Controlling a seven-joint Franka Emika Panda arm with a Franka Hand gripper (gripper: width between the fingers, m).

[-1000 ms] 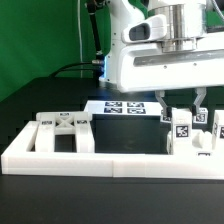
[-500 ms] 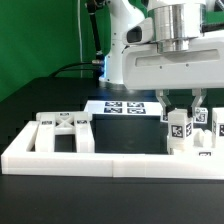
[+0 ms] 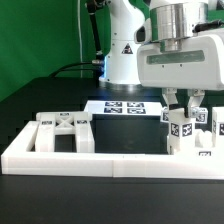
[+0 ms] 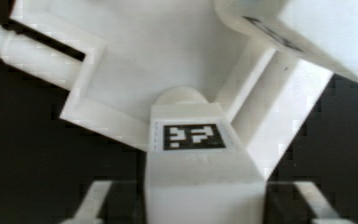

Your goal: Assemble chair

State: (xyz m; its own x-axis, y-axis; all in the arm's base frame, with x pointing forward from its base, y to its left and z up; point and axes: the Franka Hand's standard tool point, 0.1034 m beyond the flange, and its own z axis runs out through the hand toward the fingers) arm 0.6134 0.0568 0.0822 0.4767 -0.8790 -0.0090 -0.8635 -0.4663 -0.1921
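My gripper (image 3: 183, 101) hangs over the chair pieces at the exterior view's right. Its fingers straddle the top of an upright white blocky piece (image 3: 180, 127) with a square tag. In the wrist view that tagged piece (image 4: 197, 150) runs between my two fingers (image 4: 105, 200), and the gripper is clamped on it. More tagged white pieces (image 3: 203, 135) stand close beside it. A ladder-like frame (image 3: 63, 131) lies at the exterior view's left. A larger white chair part (image 4: 176, 60) lies behind the tagged piece in the wrist view.
A long low white border rail (image 3: 100, 160) runs across the front and up the left side. The marker board (image 3: 125, 108) lies flat behind the parts. The arm's white base (image 3: 122, 55) and cables stand at the back, before a green backdrop.
The arm's wrist body has turned in place. The fingers have stayed around the top of the tagged blocky piece, which has turned in place with them.
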